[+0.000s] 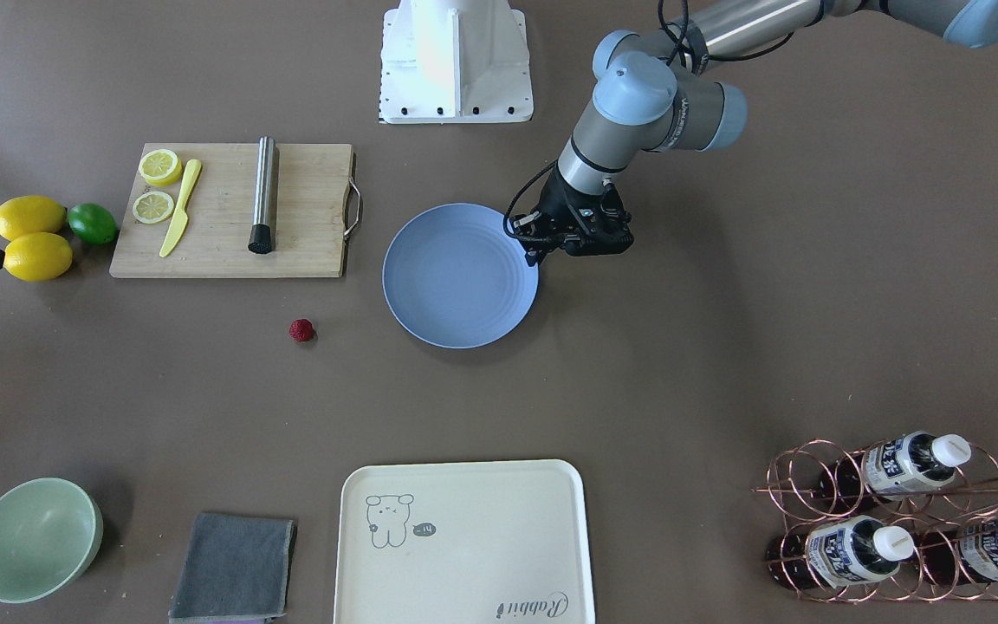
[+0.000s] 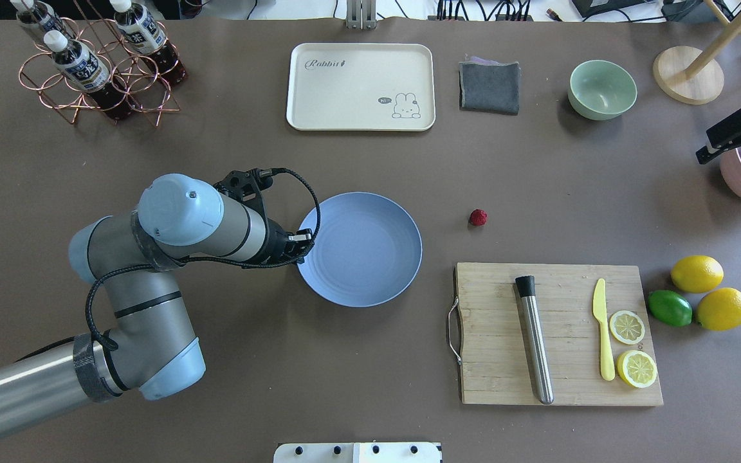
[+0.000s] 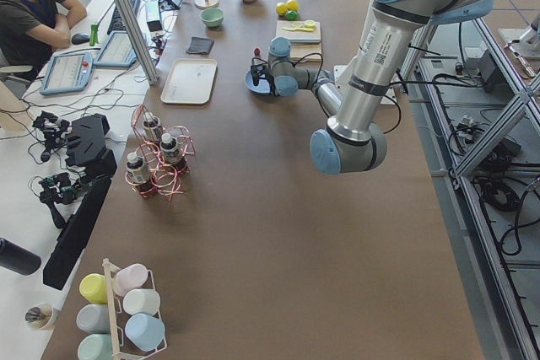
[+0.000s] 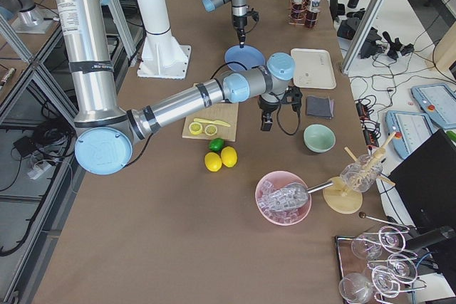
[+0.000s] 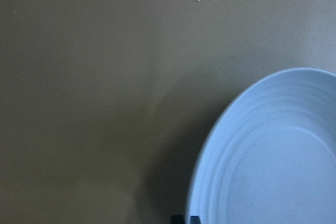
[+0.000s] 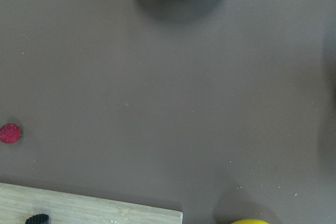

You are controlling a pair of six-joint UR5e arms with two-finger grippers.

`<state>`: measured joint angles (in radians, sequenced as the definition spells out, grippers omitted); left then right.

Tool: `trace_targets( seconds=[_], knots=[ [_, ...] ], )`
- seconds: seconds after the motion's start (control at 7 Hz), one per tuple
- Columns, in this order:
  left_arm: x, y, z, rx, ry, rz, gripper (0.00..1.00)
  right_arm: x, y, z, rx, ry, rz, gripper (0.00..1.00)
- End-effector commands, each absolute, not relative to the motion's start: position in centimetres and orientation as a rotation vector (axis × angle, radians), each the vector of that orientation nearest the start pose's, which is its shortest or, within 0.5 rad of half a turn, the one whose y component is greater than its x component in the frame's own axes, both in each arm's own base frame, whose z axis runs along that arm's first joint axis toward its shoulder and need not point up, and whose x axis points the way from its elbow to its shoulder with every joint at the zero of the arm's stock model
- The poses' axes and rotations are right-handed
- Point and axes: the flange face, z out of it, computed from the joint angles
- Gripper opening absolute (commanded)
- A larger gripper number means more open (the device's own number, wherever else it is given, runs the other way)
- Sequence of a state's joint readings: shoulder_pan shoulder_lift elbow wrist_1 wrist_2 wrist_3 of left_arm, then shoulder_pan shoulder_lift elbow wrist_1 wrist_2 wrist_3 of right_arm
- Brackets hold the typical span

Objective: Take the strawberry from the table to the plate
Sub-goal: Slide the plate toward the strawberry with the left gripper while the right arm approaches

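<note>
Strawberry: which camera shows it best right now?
Overhead exterior: the strawberry lies unobstructed on the table, with the plate in frame too. Front-facing shows it about as well; the right wrist view has it at its left edge; the left wrist view misses it; side views, too small to tell.

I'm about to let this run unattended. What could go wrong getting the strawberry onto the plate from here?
1. The strawberry is tiny and roundish on the flat table; it might roll away when pinched.
2. The left gripper is holding the rim of the plate; it could shift the plate or crowd the drop.
3. The cutting board lies close to the strawberry; a low approach may clip it.
</note>
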<state>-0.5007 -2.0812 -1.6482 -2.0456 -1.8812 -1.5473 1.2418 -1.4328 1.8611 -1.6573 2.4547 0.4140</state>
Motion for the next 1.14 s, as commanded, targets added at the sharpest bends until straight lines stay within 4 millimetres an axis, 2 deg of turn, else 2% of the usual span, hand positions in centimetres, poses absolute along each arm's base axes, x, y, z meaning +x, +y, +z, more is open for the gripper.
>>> trace_targets(
  seconds=[0.0,0.14,0.29,0.43,0.57,0.71,0.86,1.0],
  knots=[
    [54.2,-40.0,27.7,-0.007,1.089,-0.248,0.0,-13.5,-52.0,44.2,0.011,-0.942,-0.12,1.0],
    [54.3,-39.9,27.5,-0.003,1.091,-0.248,0.0,-13.6,-52.0,44.1,0.015,-0.944,-0.124,1.0],
    [54.3,-39.8,27.6,0.0,1.101,-0.244,0.12,-13.7,-51.9,44.2,0.011,-0.944,-0.121,1.0],
    [54.2,-39.8,27.8,0.005,1.11,-0.242,0.5,-14.5,-51.8,44.1,-0.003,-0.939,-0.113,1.0],
    [54.2,-39.8,27.7,0.006,1.11,-0.24,0.66,-15.6,-51.6,44.0,-0.005,-0.919,-0.114,1.0],
    [53.6,-40.2,27.4,0.01,1.116,-0.248,0.75,-17.1,-51.9,42.4,0.006,-0.916,-0.096,1.0],
    [53.0,-41.0,27.3,0.019,1.115,-0.262,0.79,-20.5,-51.6,40.6,0.014,-0.904,-0.045,1.0],
    [51.6,-42.7,28.2,0.037,1.096,-0.273,0.79,-24.3,-50.6,39.8,0.03,-0.91,-0.008,1.0]
  ],
)
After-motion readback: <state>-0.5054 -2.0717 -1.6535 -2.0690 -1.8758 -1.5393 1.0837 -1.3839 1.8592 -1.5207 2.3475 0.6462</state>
